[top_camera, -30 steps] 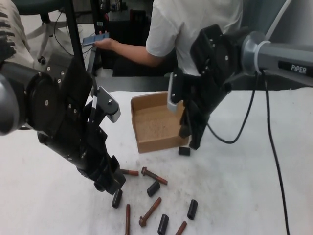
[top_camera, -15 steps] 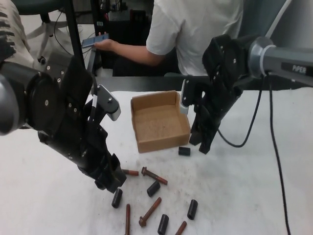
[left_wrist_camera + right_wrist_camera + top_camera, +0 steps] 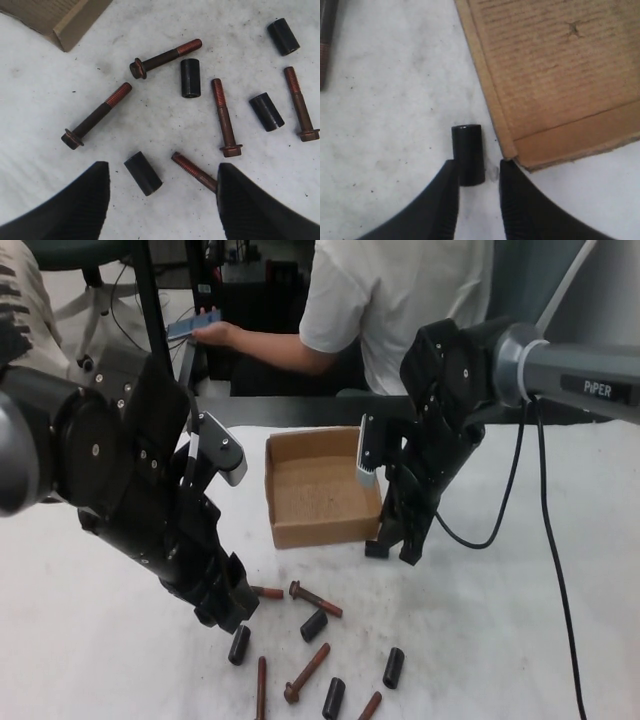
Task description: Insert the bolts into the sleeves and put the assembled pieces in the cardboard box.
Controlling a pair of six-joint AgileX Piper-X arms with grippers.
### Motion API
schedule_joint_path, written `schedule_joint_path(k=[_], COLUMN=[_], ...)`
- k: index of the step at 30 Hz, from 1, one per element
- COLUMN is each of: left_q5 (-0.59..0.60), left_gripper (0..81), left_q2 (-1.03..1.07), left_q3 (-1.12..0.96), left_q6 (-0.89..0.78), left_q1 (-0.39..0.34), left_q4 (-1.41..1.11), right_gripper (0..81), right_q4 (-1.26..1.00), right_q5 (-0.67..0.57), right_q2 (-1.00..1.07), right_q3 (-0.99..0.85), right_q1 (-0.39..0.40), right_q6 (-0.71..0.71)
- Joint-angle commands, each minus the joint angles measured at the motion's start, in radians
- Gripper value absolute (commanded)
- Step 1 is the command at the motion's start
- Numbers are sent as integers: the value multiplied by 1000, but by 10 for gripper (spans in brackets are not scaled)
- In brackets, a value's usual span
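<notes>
In the high view, the right pincer (image 3: 392, 545) has swung back toward the cardboard box (image 3: 320, 530) from where it hung half a second ago. It now stands low at the box's near corner, over the lone sleeve (image 3: 375, 549), which has not moved and lies just beside that corner. The left pincer (image 3: 225, 612) is where it was, down near the white, speckled surface (image 3: 500, 640) and well clear of the box's front wall. It sits at the edge of a loose scatter of rusty brown bolts (image 3: 315, 599) and short black sleeves (image 3: 314, 625). The scatter is unchanged. In the left wrist view, the left pincer (image 3: 162, 175) is spread wide, its two dark, finely ribbed fingers (image 3: 80, 210) holding nothing. A stubby black sleeve (image 3: 143, 173) and the threaded end of a bolt (image 3: 195, 172) lie on the surface between them. Past these, toward the box's brown corner (image 3: 65, 22), lie more flanged bolts with copper-coloured threads and dull black tubes, all apart from one another. In the right wrist view, the right pincer (image 3: 477, 164) is open only a little, and its tips straddle one end of the lone sleeve (image 3: 468, 155). One finger (image 3: 445, 200) touches the sleeve and a slit of surface shows before the other, so it is not yet pinched. The sleeve is a smooth black cylinder with a shiny rim, lying just beside the box's corner (image 3: 520, 150). The cardboard there is ridged and fibrous, with a raw cut edge.
</notes>
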Motion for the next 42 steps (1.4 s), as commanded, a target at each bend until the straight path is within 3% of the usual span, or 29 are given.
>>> schedule_joint_path(k=[1,30,36,40,42], left_q5=[3,3,3,3,3], left_gripper=[574,574,574,574,574], left_q2=[-12,-12,-12,-12,-12], left_q3=[-10,-10,-10,-10,-10], left_q6=[-1,-1,3,3,3], left_q1=[2,2,2,2,2], left_q4=[3,5,3,3,3], right_gripper=[268,267,204,18,8], right_q4=[18,-35,-39,-39,-37], right_q5=[-5,11,3,8,11], right_q2=[-6,52,55,56,56], right_q3=[-3,-2,-2,-2,-2], right_q1=[3,-3,-3,1,4], right_q6=[-9,-24,-24,-24,-24])
